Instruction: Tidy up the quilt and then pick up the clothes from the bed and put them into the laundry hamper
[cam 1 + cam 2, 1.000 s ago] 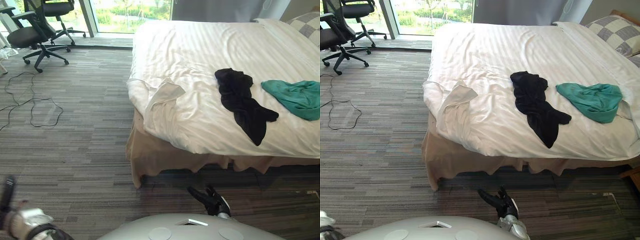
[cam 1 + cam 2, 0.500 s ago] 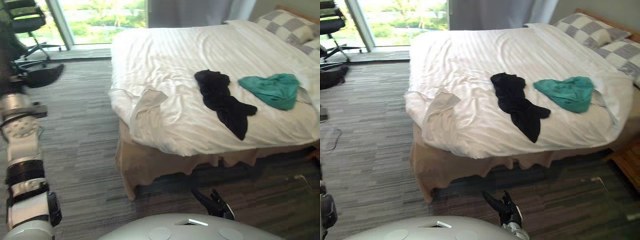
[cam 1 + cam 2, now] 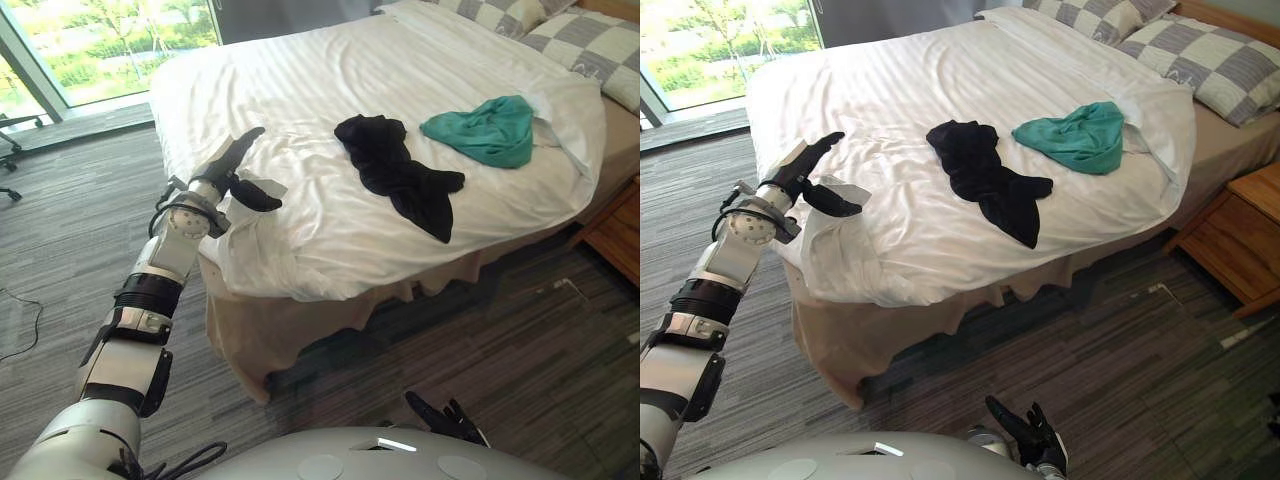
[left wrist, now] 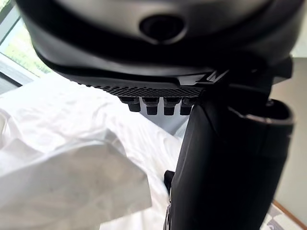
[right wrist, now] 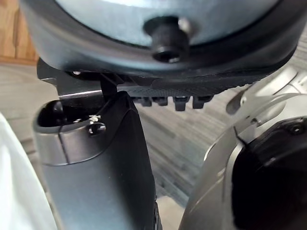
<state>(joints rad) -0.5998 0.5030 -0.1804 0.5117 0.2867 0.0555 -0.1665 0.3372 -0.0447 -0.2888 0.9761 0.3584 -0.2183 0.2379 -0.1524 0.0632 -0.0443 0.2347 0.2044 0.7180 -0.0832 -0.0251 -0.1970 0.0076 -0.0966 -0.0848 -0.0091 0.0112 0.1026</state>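
Item: white quilt (image 3: 330,90), lying spread over the bed with one corner flap (image 3: 845,190) turned back at the bed's foot corner on the near side, so the quilt is not yet tidy. Item: black garment (image 3: 400,175), lying crumpled at the bed's middle, on top of the quilt. Item: teal garment (image 3: 482,130), lying just beside it toward the bed's head, short of the checked pillows (image 3: 590,40). Item: left hand (image 3: 222,172), hovering at that foot corner with fingers straight and thumb spread wide, holding nothing; whether the thumb is touching the flap cannot be told. Item: right hand (image 3: 1030,435), hanging low over the carpet before the bed's near side, fingers loosely splayed and empty. Hazards, as judged: a shallow pinch taking only the flap's edge is likely to slip; a hard pull toward the bed's foot risks dragging the whole quilt over the edge, bunching or spilling both garments riding on it.
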